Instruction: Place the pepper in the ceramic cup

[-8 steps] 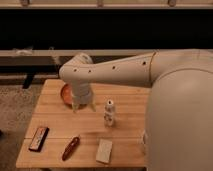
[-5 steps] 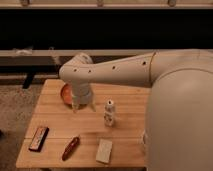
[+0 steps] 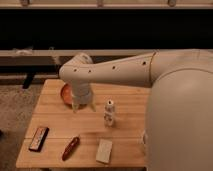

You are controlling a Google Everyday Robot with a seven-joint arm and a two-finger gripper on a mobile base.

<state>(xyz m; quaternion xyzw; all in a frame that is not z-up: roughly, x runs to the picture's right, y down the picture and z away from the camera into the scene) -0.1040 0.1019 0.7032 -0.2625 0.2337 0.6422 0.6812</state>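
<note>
The dark red pepper [image 3: 70,148] lies on the wooden table [image 3: 127,107] near the front edge, left of centre. My gripper [image 3: 83,106] hangs from the arm's wrist over the back left of the table, in front of the orange bowl [image 3: 64,93]. It points down, well behind the pepper. Its two fingers stand apart with nothing between them. No white ceramic cup shows; it may be hidden behind the arm.
A slim white bottle [image 3: 109,112] stands mid-table, right of the gripper. A flat black-and-red device [image 3: 38,138] lies at the front left. A pale flat rectangular piece [image 3: 104,151] lies at the front centre. My own body fills the right side.
</note>
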